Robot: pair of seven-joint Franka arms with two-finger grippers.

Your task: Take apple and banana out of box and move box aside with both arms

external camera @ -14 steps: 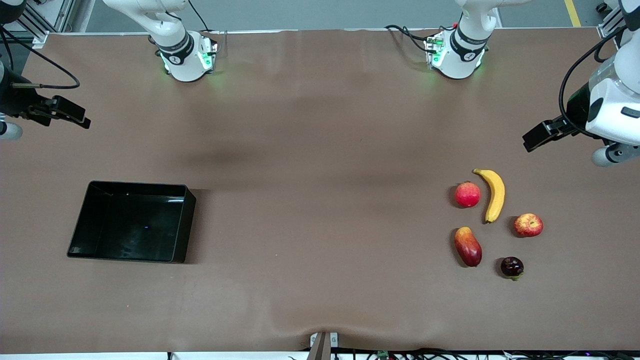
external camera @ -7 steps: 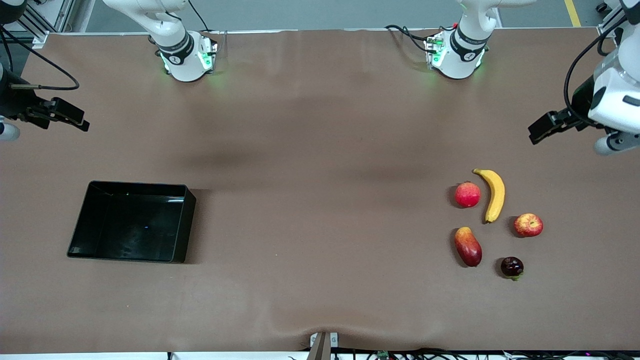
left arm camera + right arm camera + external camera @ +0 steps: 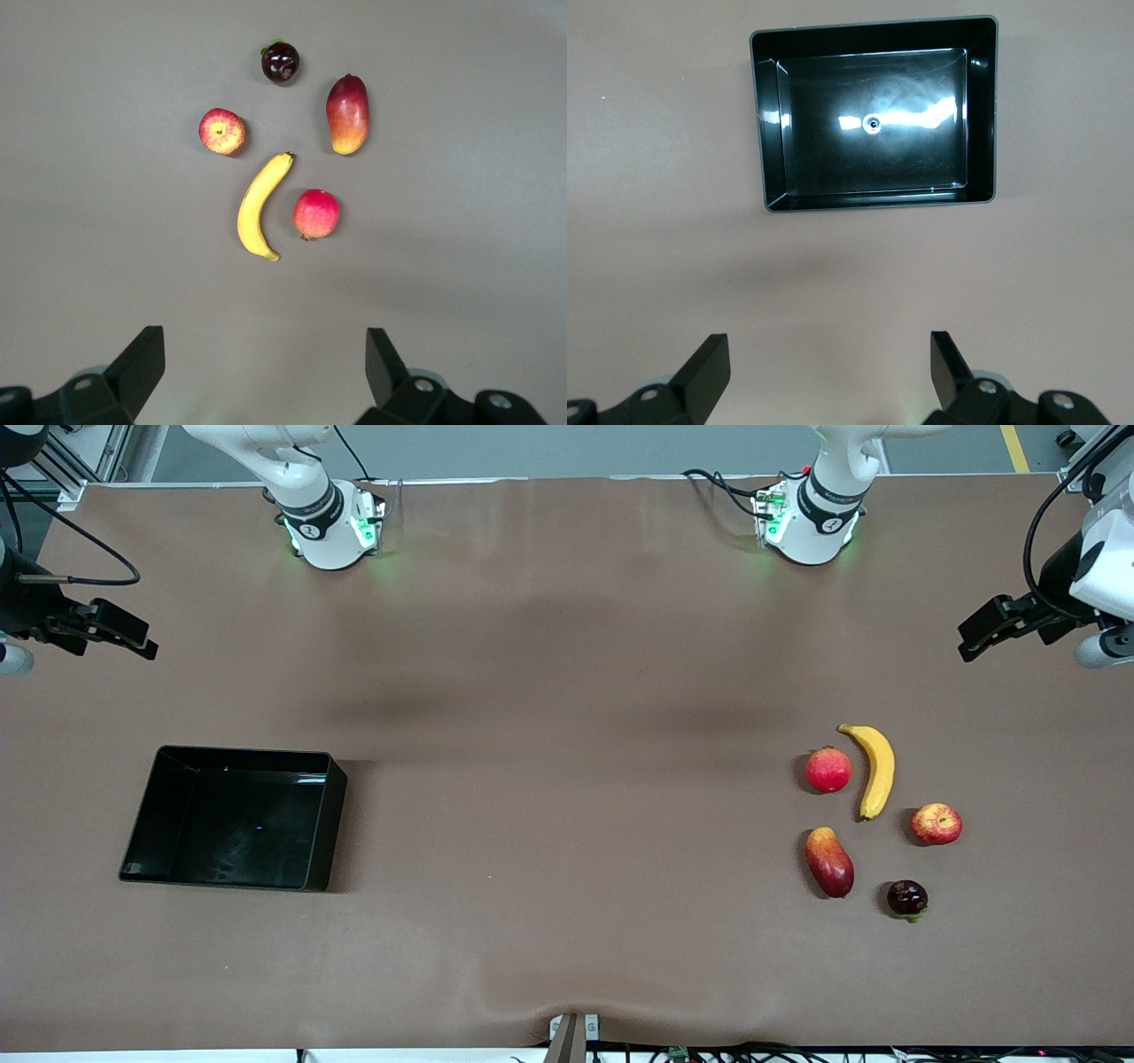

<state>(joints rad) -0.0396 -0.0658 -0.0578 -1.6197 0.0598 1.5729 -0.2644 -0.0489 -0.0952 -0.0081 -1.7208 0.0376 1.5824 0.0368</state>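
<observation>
Toward the right arm's end, the right hand (image 3: 133, 640) hangs wide open and empty short of the empty box (image 3: 232, 817). Banana (image 3: 875, 768) and apple (image 3: 936, 823) lie out beside the open, empty left hand (image 3: 974, 640). Best just park both arms clear.

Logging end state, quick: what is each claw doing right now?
Left claw: open, holding nothing, up over the table by the banana and apple.
Right claw: open, holding nothing, over the table near the box.
</observation>
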